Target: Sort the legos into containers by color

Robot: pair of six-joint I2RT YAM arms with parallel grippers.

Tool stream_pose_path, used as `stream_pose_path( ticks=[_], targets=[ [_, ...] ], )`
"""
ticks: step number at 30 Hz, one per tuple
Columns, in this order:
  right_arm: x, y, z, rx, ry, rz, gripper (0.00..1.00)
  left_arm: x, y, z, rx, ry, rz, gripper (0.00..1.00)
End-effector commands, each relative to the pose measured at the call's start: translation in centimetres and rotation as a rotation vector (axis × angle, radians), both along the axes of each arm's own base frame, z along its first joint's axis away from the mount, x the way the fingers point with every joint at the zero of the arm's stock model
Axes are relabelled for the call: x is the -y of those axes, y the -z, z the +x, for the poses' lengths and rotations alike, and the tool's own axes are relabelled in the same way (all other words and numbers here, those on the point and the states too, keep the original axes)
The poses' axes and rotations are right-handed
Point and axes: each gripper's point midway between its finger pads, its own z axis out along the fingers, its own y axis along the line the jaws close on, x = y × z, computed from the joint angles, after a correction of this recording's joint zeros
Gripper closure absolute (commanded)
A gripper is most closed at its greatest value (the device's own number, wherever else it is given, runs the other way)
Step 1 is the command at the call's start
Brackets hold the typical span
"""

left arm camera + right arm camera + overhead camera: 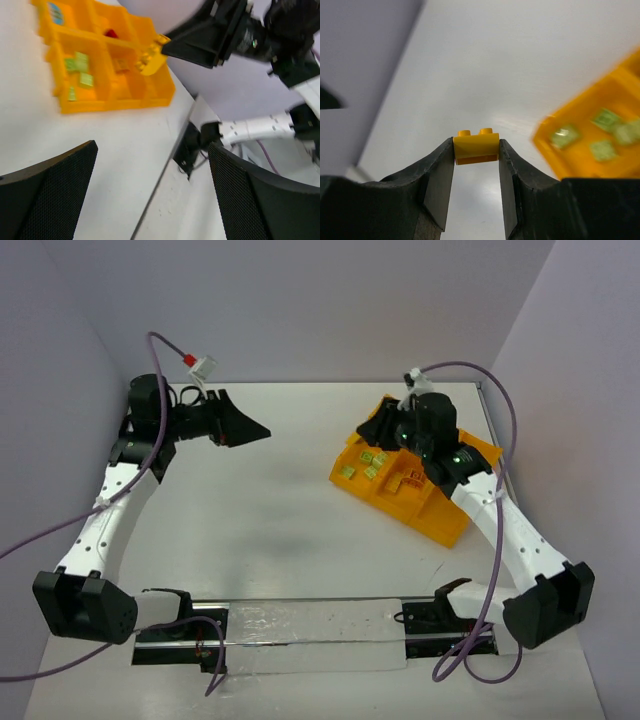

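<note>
The white counter (300, 530) carried an orange divided tray (432, 518) at its far right, set at an angle to the edge. The right arm reached over the tray's far side, and the left arm lay well apart from it at the far left.

The left fingers (55, 190) were spread wide and held nothing, with only bare counter between them in the left wrist view.

The right fingers (447, 160) were clenched on a yellow brick (476, 146). It sat right at their tips, studs up, one pad pressed flat on each end, its top rising just above the tips. From the left wrist view the brick hung over the tray near the inner partitions; I could not tell which compartment lay under it.

Several green bricks (80, 70) lay loose in one compartment. A blue brick (56, 12) lay in a corner compartment, and a red brick (111, 33) in another beside it.
</note>
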Motion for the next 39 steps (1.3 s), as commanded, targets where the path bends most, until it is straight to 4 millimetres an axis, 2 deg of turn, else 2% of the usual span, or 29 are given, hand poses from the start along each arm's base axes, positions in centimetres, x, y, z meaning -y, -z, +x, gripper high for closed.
stream_pose_path(
  ticks=[1, 5, 10, 15, 16, 20, 24, 26, 27, 29, 34, 36, 37, 39],
  targets=[
    [11.7, 6.9, -0.5, -0.135, 0.437, -0.275, 1.00, -2.7, -1.2, 2.2, 0.026, -0.188, -0.039, 0.01],
    [14.6, 10.5, -1.7, -0.203, 0.530, -0.344, 1.00, -2.6, 0.5, 2.9, -0.053, -0.192, -0.069, 0.01],
    [16.6, 12.9, -2.3, -0.253, 0.593, -0.400, 1.00, -2.4, 1.5, 3.2, -0.091, -0.177, -0.080, 0.01],
    [16.1, 14.1, -1.6, -0.272, 0.561, -0.383, 1.00, -2.3, 1.9, 3.5, -0.109, -0.169, -0.082, 0.01],
    [15.9, 14.2, -1.4, -0.271, 0.553, -0.377, 0.97, -2.2, 1.9, 3.5, -0.111, -0.168, -0.084, 0.01],
    [15.2, 14.1, -0.2, -0.265, 0.530, -0.360, 0.76, -2.3, 1.8, 3.4, -0.106, -0.169, -0.083, 0.01],
    [14.8, 14.1, 0.6, -0.268, 0.518, -0.359, 0.39, -2.3, 1.7, 3.2, -0.104, -0.162, -0.077, 0.01],
    [14.8, 13.6, 1.2, -0.263, 0.522, -0.359, 0.21, -2.3, 1.6, 3.2, -0.104, -0.161, -0.074, 0.01],
    [14.9, 13.4, 1.1, -0.264, 0.527, -0.362, 0.19, -2.3, 1.5, 3.1, -0.102, -0.161, -0.073, 0.01],
    [14.9, 12.4, 1.2, -0.246, 0.532, -0.355, 0.17, -2.4, 1.3, 3.2, -0.095, -0.167, -0.061, 0.01],
    [15.1, 6.5, 0.3, -0.126, 0.546, -0.298, 0.13, -3.7, -1.6, 3.3, -0.008, -0.252, 0.025, 0.01],
    [15.4, 4.8, -0.3, -0.095, 0.559, -0.280, 0.12, -4.4, -3.2, 3.2, 0.045, -0.288, 0.055, 0.01],
    [15.4, 4.5, -0.4, -0.094, 0.562, -0.278, 0.11, -4.6, -3.0, 3.2, 0.035, -0.305, 0.066, 0.01],
    [16.1, 2.2, -1.3, -0.052, 0.596, -0.261, 0.09, -5.3, -4.5, 2.9, 0.085, -0.346, 0.094, 0.01]
  ],
)
